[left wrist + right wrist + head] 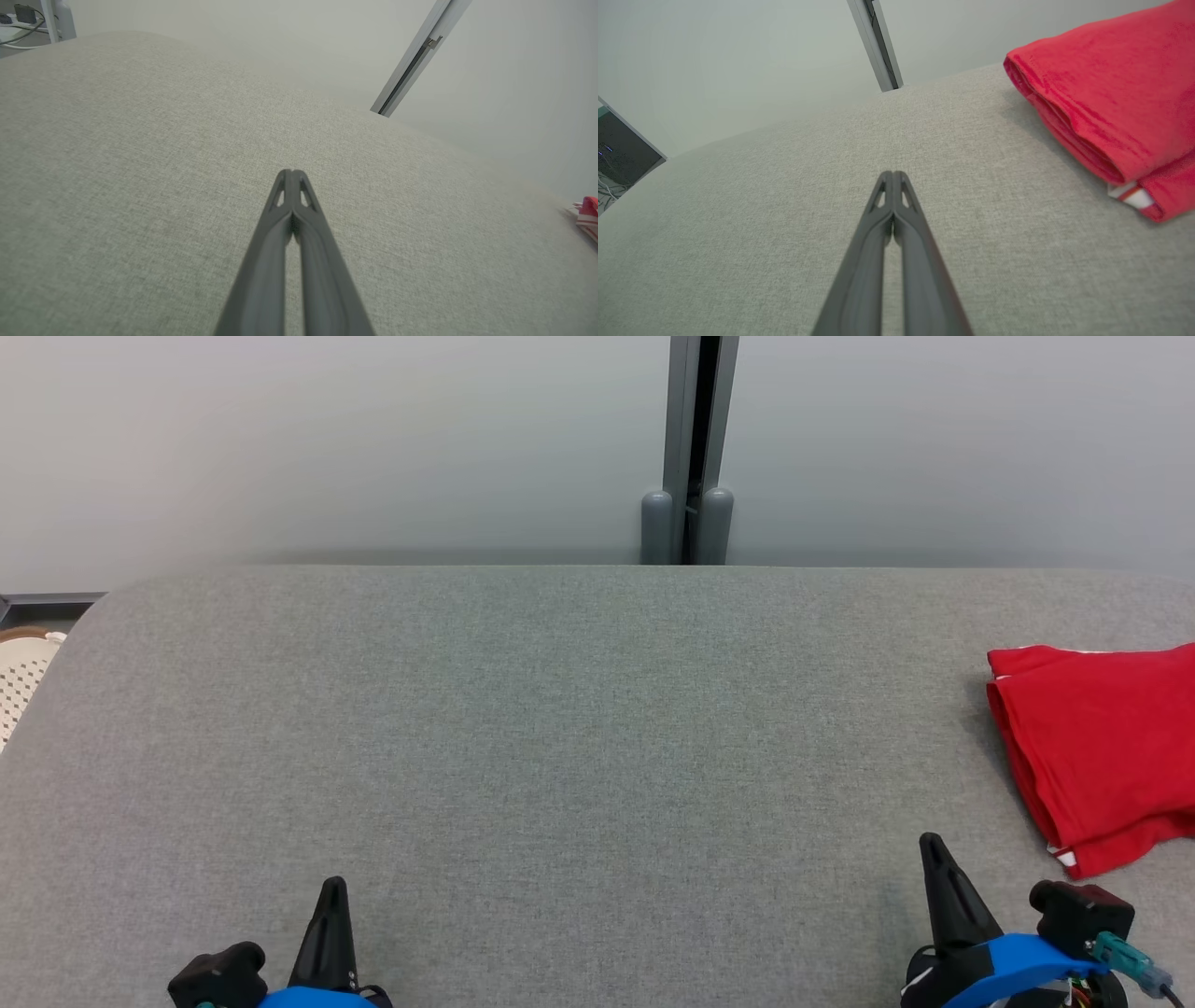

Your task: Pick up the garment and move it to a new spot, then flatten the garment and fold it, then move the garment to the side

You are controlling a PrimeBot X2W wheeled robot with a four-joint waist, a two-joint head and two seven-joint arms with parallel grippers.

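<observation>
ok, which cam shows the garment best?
Right wrist view: the garment is close and large, with its fold layers clear. Head view shows it smaller, cropped at the right edge. Left wrist view catches a red sliver at far right.

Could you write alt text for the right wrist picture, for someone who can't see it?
A folded red garment lies on a grey fabric surface, to the upper right of the right gripper, whose two dark fingers are shut together, holding nothing.
</observation>
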